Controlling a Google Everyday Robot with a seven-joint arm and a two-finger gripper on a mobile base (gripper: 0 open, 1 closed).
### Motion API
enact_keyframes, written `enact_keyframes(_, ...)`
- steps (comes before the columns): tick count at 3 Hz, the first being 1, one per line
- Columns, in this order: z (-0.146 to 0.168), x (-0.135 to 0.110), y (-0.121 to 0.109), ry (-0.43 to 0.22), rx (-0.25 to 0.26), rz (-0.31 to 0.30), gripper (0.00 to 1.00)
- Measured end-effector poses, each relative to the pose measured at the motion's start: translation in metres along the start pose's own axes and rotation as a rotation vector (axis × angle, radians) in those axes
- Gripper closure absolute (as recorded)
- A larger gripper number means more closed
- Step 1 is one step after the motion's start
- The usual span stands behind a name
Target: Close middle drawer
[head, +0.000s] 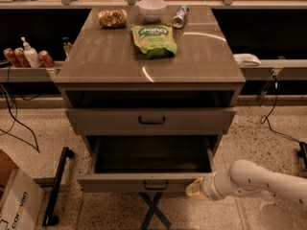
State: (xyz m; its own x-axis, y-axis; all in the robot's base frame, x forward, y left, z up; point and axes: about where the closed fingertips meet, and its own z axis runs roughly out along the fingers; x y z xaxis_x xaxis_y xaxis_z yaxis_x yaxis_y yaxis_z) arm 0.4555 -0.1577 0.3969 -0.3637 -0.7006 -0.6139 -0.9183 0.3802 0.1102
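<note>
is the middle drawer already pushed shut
No, the middle drawer stands pulled far out with its inside showing, and the gripper sits at the right end of its front.
</note>
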Motion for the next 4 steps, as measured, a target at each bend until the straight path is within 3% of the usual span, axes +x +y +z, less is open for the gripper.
enact_keyframes(1, -0.007, -0.01, -0.029, -0.022, 0.051, -0.007, 1.0)
enact_keyframes(2, 0.001, -0.01, -0.031, -0.049, 0.103, -0.023, 1.0)
enact_keyframes(3, 0.011, -0.024, -0.057, -0.107, 0.192, -0.08, 1.0)
enact_keyframes(4, 0.018, -0.034, -0.083, -0.152, 0.241, -0.102, 0.87)
